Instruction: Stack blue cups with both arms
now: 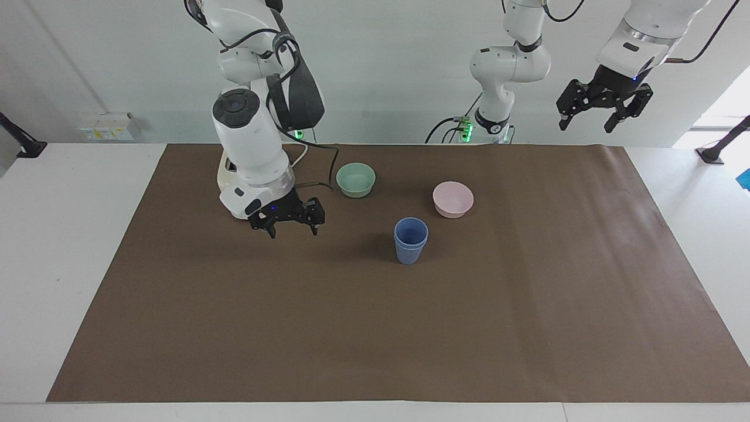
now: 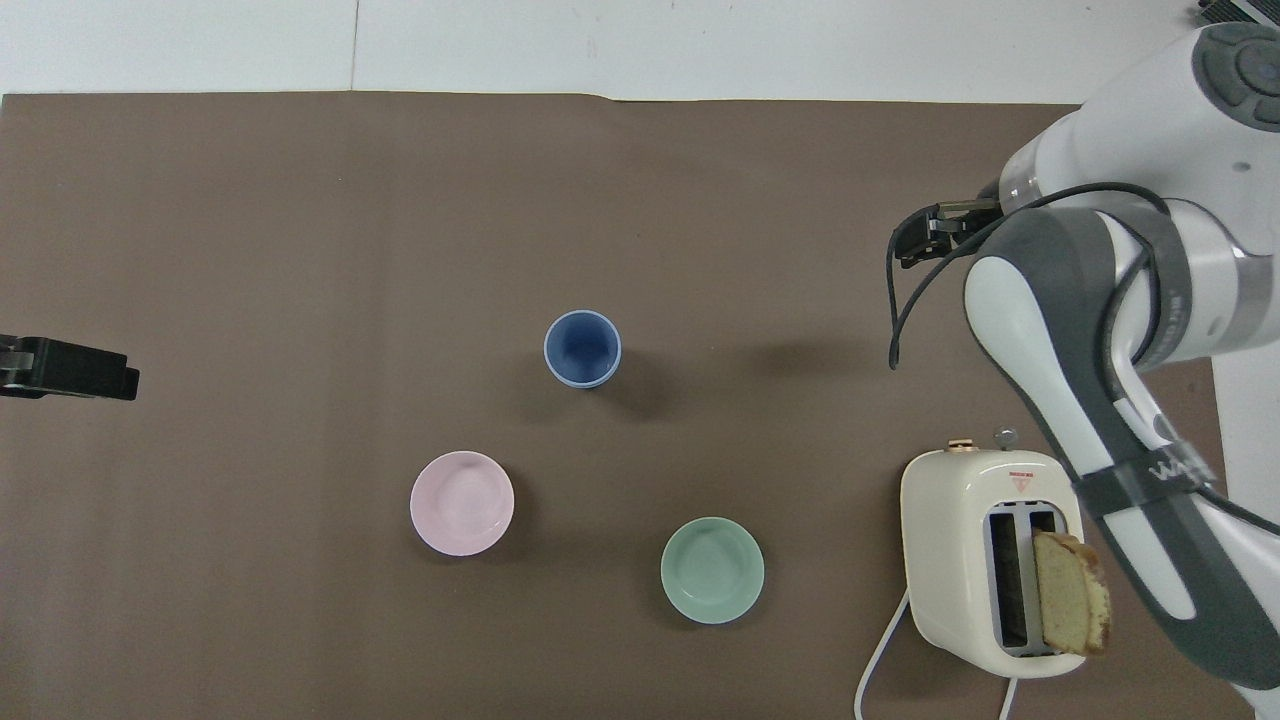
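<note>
Right pincer (image 1: 290,225) open, apart from stacked blue cups (image 1: 411,240).

Toaster (image 1: 225,170) mostly hidden by right arm in facing view; in overhead view, left tool (image 2: 65,368) cut off at edge

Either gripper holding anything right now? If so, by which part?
Nothing is held. The right gripper hangs open over bare mat in front of the toaster; the left gripper waits open, raised. The stacked blue cups stand free.
</note>
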{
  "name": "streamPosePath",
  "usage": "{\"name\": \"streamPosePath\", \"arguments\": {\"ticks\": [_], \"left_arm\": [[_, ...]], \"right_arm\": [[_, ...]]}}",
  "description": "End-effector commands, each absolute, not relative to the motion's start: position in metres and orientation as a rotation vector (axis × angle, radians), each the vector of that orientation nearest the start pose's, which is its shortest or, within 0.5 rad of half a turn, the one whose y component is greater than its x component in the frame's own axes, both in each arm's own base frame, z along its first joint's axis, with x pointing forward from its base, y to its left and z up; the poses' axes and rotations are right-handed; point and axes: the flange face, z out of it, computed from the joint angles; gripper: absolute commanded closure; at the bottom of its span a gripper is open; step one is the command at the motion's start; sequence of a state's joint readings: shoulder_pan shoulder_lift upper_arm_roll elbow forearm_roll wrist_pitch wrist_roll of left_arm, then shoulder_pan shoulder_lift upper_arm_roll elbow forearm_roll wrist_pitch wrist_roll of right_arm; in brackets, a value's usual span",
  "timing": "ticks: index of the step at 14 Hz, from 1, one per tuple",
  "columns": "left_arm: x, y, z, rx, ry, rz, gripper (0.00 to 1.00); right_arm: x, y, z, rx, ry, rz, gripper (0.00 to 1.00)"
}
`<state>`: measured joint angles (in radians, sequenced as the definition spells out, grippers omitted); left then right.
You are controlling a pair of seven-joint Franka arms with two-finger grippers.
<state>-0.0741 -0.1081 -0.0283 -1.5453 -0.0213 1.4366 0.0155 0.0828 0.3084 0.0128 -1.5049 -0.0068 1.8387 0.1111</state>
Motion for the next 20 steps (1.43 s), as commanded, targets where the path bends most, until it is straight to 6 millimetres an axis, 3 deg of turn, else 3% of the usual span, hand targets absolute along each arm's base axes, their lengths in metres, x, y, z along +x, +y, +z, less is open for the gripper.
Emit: {"name": "streamPosePath", "arguments": {"ticks": [1, 2, 4, 6, 8, 13, 20], "left_arm": [[0.499, -0.052, 0.685, -3.147, 0.184, 0.018, 0.0], [0.499, -0.053, 0.685, -3.148, 0.185, 0.018, 0.0], [0.499, -0.052, 0.685, -3.147, 0.184, 0.018, 0.0], [0.499, -0.052, 0.685, -3.147, 0.184, 0.018, 0.0], [0.499, -0.052, 0.685, -3.147, 0.184, 0.018, 0.0], [0.499, -0.052, 0.685, -3.147, 0.184, 0.018, 0.0], [0.499, -0.052, 0.685, -3.147, 0.184, 0.018, 0.0]], "right_arm": [[0.65, 0.024, 0.515, -3.168, 0.003, -0.036, 0.0], [0.648, 0.019, 0.521, -3.167, 0.008, -0.043, 0.0], [0.64, -0.011, 0.538, -3.179, 0.077, -0.06, 0.0], [0.631, -0.023, 0.541, -3.187, 0.088, 0.029, 0.0], [0.622, -0.031, 0.573, -3.187, 0.076, 0.038, 0.0], [0.601, -0.041, 0.618, -3.182, 0.103, 0.102, 0.0], [0.601, -0.036, 0.628, -3.167, 0.11, 0.037, 0.0]]}}
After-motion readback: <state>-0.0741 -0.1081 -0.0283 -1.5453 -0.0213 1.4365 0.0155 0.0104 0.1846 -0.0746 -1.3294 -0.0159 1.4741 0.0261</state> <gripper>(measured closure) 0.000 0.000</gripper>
